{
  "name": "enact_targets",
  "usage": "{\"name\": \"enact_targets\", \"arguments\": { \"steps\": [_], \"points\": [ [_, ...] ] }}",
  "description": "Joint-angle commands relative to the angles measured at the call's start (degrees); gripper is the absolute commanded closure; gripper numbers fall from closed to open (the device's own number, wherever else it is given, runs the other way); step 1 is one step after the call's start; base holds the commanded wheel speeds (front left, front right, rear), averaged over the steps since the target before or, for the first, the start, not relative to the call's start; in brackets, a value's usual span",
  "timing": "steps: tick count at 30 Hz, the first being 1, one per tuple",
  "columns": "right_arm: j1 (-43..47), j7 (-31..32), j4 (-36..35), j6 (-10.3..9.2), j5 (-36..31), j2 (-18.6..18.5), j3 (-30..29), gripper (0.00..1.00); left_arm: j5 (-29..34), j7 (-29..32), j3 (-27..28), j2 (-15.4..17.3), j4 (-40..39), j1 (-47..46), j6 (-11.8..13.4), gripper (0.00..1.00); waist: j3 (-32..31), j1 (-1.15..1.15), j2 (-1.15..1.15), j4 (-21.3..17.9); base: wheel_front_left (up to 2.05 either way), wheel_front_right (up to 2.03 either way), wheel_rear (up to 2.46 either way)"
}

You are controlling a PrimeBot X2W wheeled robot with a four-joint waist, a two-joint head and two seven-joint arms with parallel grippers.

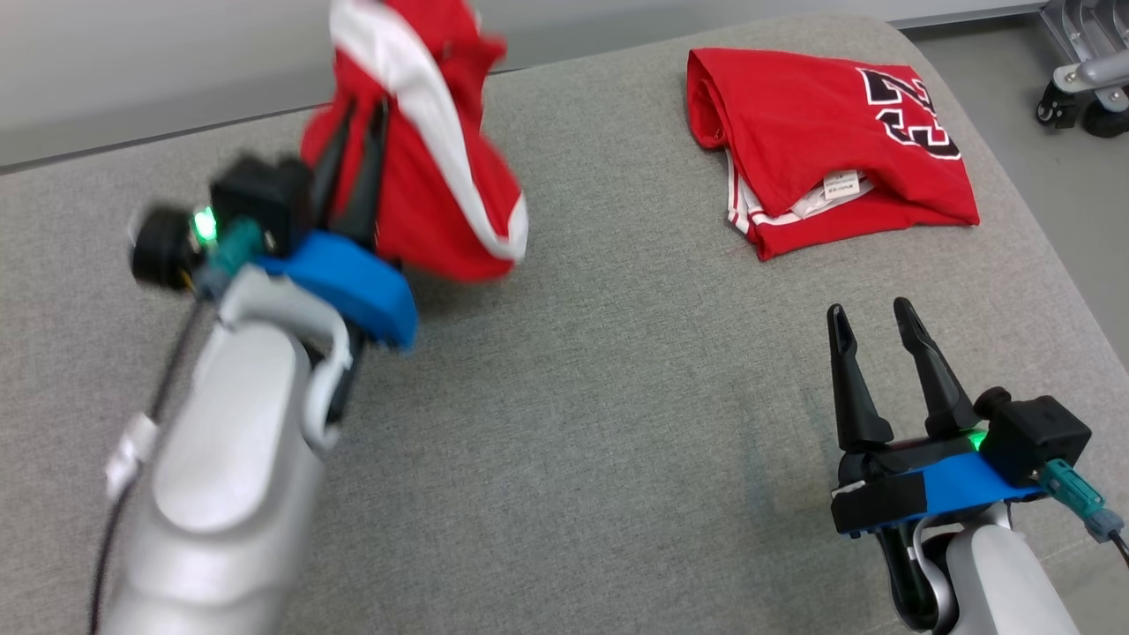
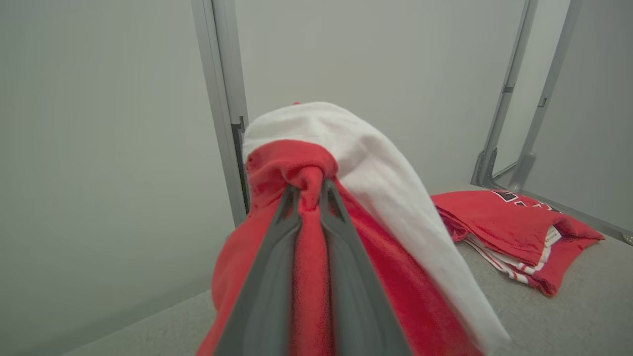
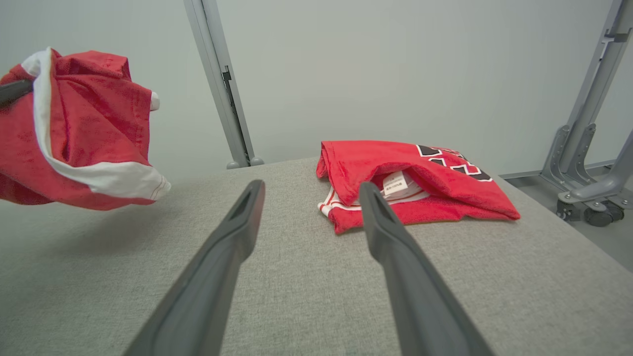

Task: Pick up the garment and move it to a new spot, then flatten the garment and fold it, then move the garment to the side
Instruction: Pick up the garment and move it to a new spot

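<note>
Cloth is bunching between the fingers of the left gripper (image 1: 363, 110), which is clamping a fold of the red-and-white garment (image 1: 441, 203) and holding it clear of the grey padded surface (image 1: 573, 414). In the left wrist view the two fingers are pressing almost together, with red fabric squeezed between them near the tips. From that pinch the garment is hanging in a crumpled lump, so no long axis is showing. Its lower edge is hovering above the far left part of the surface. Bare padding is lying to the lump's right and nearer the robot, and that looks to me the likeliest place for a set-down. The right gripper (image 1: 871, 309) is sitting low at the near right, jaws spread wide and holding nothing, well apart from the garment. A folded red jersey (image 1: 829, 132) is lying at the far right, nearer the right gripper, so the left arm is the one placed to lay the garment down.
</note>
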Motion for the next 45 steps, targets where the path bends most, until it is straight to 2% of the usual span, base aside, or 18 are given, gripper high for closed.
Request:
{"name": "enact_targets", "arguments": {
  "steps": [1,8,9,10,15,21,29,35,40,45],
  "points": [
    [0.47,-0.23,0.16,0.01,0.23,0.06,0.03,0.0,-0.31,-0.88,-0.6,-0.6,0.72,2.87,0.65,1.0,-0.32,0.0,0.0,-0.01,0.0,0.0,0.0],
    [1.94,-0.22,0.56,0.01,-0.05,0.06,-0.26,0.0,-1.45,-3.65,-2.93,-2.44,5.87,11.97,0.46,1.0,-1.14,0.0,0.0,1.18,0.0,0.0,0.0],
    [2.18,-0.22,0.68,0.01,-0.16,0.06,-0.18,0.0,-1.14,-3.94,-3.61,-2.75,6.53,12.69,0.34,0.62,-1.35,0.0,0.0,1.47,0.0,0.0,0.0],
    [2.26,-0.22,0.82,0.01,-0.32,0.06,-0.1,0.0,-1.25,-4.28,-4.26,-3.12,7.03,13.2,0.32,0.0,-1.52,0.0,0.0,1.72,0.0,0.0,0.0],
    [2.63,-0.22,1.38,0.01,-0.66,0.05,-0.15,0.0,-0.87,-6.73,-5.58,-3.83,8.0,14.23,0.57,0.0,-2.76,0.0,0.0,2.88,0.0,0.0,0.0],
    [4.26,-0.23,2.22,0.01,-1.05,0.03,-0.78,0.0,-1.09,-9.69,-4.62,-3.83,6.26,14.68,2.18,0.0,-5.25,0.0,0.0,5.7,0.0,0.0,0.0],
    [5.94,-0.22,2.67,0.01,-1.34,0.01,-1.62,0.0,-1.55,-10.82,0.87,0.29,0.31,19.25,6.17,0.0,-7.5,0.0,0.0,10.15,0.0,0.0,0.0],
    [7.03,-0.22,2.76,0.01,-1.6,0.02,-2.55,0.0,-1.19,-10.82,4.99,2.01,-5.26,24.13,8.43,0.0,-8.57,0.0,0.0,12.47,0.0,0.0,0.0],
    [8.14,-0.22,3.08,0.01,-1.99,0.01,-3.33,0.0,-1.13,-10.84,8.41,2.86,-9.27,29.78,9.62,0.0,-9.92,0.0,0.0,14.51,0.0,0.0,0.0],
    [9.11,-0.22,3.25,0.01,-2.26,0.01,-4.08,0.0,-0.42,-10.85,10.47,3.42,-11.14,34.6,9.74,0.0,-11.12,0.0,0.0,16.34,0.0,0.0,0.0]
  ]
}}
